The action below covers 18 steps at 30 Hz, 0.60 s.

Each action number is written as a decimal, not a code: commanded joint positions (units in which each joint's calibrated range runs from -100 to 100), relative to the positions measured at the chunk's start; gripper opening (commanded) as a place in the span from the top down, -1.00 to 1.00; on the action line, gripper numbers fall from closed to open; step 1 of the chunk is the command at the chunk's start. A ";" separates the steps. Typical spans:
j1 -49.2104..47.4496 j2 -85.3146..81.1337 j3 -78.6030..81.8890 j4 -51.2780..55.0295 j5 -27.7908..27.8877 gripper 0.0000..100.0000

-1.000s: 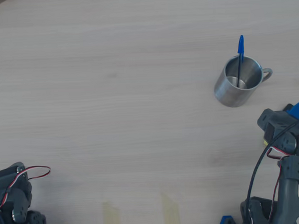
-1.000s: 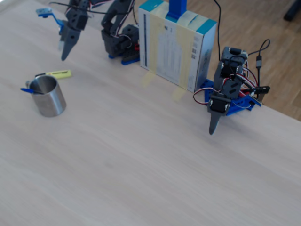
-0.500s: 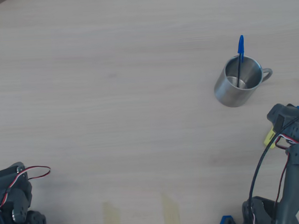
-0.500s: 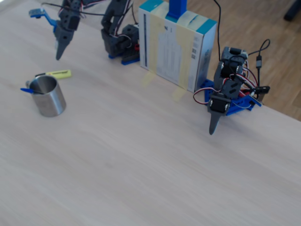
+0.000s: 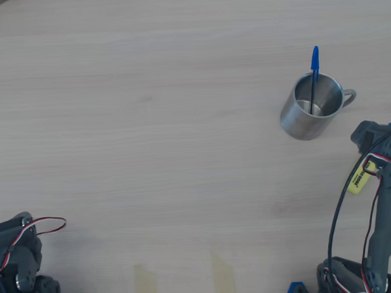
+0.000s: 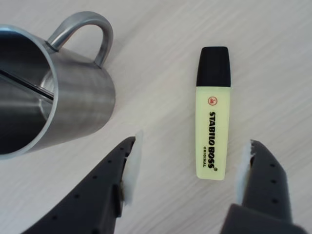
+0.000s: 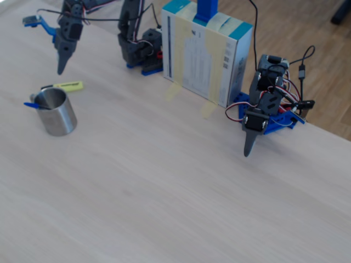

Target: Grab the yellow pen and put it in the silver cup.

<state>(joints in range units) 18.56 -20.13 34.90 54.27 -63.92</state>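
Spread pincer (image 6: 187, 168) above black-capped yellow pen (image 6: 213, 130).

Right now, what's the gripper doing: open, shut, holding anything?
Gripper: open, holding nothing, fingers apart above the yellow pen, which lies flat on the table beside the silver cup.

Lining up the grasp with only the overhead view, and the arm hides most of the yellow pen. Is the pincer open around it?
Observer: Yes. In the wrist view the pincer is open, with one finger on each side of the yellow pen and neither touching it.
Operator: Which way does its cap point?
Observer: The black cap points away from the pincer.
Operator: Is the cup clear?
Observer: The silver cup stands apart, left of the pen there.
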 commanded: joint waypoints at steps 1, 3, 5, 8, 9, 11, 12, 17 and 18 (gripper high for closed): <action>0.02 2.01 -4.10 -0.68 0.15 0.39; 0.11 3.51 -5.10 -0.77 0.15 0.39; 0.11 5.00 -6.10 -0.77 0.15 0.39; 0.29 6.92 -7.28 -0.77 0.15 0.39; 0.90 7.58 -7.64 -0.77 0.15 0.39; 1.33 8.99 -8.55 -0.77 0.15 0.39; 1.42 9.58 -8.82 -0.77 0.15 0.39; 1.51 12.40 -11.09 -0.77 0.15 0.39; 1.51 12.98 -11.63 -0.77 0.15 0.39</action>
<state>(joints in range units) 19.57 -7.71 27.23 53.93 -63.92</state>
